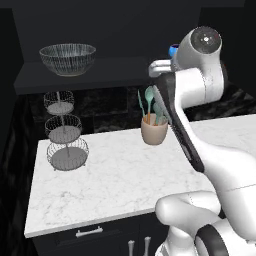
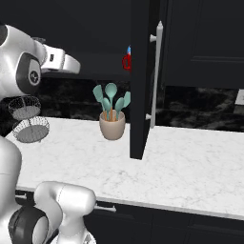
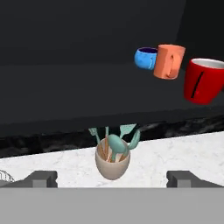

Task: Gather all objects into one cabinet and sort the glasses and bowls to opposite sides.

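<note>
The cabinet's dark shelf [image 1: 110,70] carries the wide striped see-through bowl [image 1: 67,59] at its left end. At the right end, in the hand view, the small blue bowl [image 3: 143,58], the orange mug [image 3: 169,61] and the red cup [image 3: 202,80] stand close together in a row. The red cup [image 2: 127,62] also peeks out beside the open cabinet door [image 2: 142,81]. My gripper [image 3: 112,179] is open and empty, held in front of the shelf and left of the cups, apart from them.
A beige utensil pot [image 1: 154,131] with teal spoons stands on the white marble counter [image 1: 110,175] under the shelf. A three-tier wire basket stand [image 1: 65,132] is at the counter's left. The open door's pale bar handle [image 2: 158,71] juts over the counter.
</note>
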Controlling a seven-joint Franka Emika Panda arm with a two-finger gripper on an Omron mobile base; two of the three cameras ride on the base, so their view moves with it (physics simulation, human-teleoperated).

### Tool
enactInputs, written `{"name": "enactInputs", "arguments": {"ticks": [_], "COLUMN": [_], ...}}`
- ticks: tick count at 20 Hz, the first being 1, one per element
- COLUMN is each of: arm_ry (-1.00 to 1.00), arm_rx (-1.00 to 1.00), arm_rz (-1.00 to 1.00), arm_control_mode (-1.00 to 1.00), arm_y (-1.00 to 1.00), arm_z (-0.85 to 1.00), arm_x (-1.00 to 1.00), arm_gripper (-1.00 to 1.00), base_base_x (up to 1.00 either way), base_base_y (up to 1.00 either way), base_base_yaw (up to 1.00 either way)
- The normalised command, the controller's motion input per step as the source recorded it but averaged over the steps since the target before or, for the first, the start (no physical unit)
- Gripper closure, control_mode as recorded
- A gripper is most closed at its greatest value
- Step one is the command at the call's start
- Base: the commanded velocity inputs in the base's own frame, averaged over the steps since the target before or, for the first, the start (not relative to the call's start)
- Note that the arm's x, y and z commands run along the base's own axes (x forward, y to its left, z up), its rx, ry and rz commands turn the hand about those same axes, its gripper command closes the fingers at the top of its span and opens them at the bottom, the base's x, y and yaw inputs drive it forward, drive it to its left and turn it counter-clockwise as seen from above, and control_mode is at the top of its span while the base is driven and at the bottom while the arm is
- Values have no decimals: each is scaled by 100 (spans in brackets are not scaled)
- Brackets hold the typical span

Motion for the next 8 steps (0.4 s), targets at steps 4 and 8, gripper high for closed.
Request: {"name": "enactInputs", "arguments": {"ticks": [4, 8], "arm_ry": [1, 0], "arm_rx": [0, 2], "arm_rz": [28, 3], "arm_control_mode": [-100, -100], "arm_y": [14, -15], "arm_z": [5, 2], "arm_x": [-89, -100], "arm_gripper": [-100, -100], "base_base_x": [0, 0], "base_base_y": [0, 0], "base_base_yaw": [0, 0]}}
